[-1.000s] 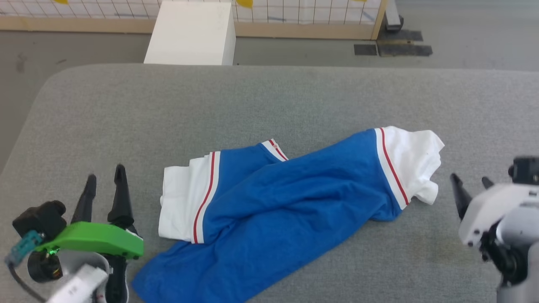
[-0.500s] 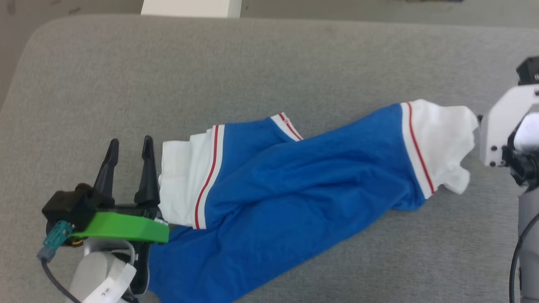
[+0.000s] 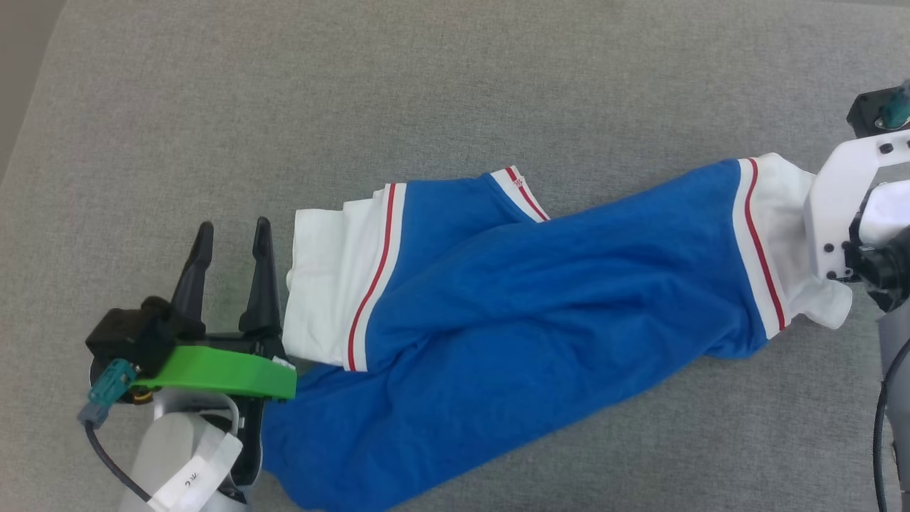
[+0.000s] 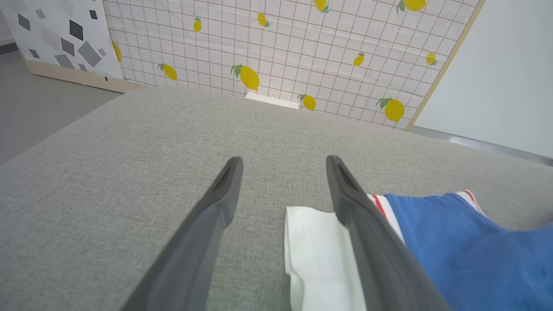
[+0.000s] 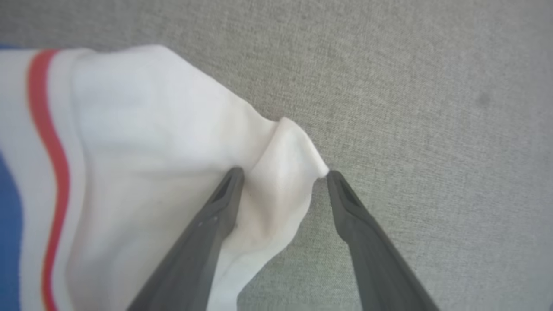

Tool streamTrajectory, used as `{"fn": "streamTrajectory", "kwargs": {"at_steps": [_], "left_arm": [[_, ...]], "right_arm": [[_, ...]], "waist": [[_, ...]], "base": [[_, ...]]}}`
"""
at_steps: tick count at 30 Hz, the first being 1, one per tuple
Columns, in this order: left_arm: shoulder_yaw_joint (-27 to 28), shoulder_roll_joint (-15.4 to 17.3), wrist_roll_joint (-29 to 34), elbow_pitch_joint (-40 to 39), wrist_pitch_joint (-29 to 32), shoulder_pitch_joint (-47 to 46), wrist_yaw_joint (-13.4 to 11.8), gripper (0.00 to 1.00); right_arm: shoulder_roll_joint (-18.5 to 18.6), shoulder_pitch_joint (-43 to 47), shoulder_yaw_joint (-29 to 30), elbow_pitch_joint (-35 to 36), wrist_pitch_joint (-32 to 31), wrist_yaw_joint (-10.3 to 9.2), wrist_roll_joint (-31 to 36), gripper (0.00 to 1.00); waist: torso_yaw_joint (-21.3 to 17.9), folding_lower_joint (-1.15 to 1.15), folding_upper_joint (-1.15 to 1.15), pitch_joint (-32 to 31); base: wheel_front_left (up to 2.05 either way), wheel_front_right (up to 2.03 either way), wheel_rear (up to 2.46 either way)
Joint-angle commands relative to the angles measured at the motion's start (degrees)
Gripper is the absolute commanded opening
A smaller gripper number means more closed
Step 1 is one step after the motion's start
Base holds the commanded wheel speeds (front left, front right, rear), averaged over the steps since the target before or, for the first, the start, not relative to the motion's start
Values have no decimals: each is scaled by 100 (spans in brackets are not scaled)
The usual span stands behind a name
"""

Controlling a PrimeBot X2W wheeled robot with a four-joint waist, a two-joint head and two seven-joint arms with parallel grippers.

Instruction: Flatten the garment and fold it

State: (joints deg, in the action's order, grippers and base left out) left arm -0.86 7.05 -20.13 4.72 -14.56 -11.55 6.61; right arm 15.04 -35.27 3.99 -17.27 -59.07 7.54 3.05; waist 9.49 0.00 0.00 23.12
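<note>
The head view looks steeply down on the grey surface (image 3: 455,85), the left wrist view faces low along it toward a lemon-print wall (image 4: 302,43), and the close, soft-focused right wrist view seems to point nearly straight down; all three share the garment (image 3: 533,306).

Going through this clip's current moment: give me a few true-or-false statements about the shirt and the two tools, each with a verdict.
1. The garment lies bunched and twisted on the grey surface, not spread flat. True.
2. The left tool is shut on a white sleeve. False: it is open and sits alongside that sleeve's edge, with nothing gripped.
3. The right tool is open, with a tip of the other sleeve between its fingers. True.
4. The garment's body is red with blue stripes. False: the body is blue, with red-and-white trim at the sleeves.
</note>
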Motion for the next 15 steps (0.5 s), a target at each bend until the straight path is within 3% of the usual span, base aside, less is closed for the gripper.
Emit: {"fn": "streamTrajectory", "kwargs": {"at_steps": [1, 5, 8, 15], "left_arm": [[0, -14, 33, 72, -43, -48, 49, 100], [-83, 121, -14, 305, 413, -235, 53, 100], [-187, 280, -173, 414, 1298, -592, 59, 100], [-621, 751, -229, 972, 4477, -1625, -220, 100]], "right_arm": [[-54, 241, -75, -176, -250, -5, -120, 0], [24, 234, -96, 112, -270, -5, -335, 0], [51, 240, -122, 317, -167, -5, -422, 0], [54, 304, -378, 730, 24, -5, -650, 0]], "waist": [[-33, 0, 0, -39], [-107, 0, 0, -136], [-143, 0, 0, -202], [-196, 0, 0, -191]], "base": [[0, 0, 0], [0, 0, 0], [0, 0, 0], [0, 0, 0]]}}
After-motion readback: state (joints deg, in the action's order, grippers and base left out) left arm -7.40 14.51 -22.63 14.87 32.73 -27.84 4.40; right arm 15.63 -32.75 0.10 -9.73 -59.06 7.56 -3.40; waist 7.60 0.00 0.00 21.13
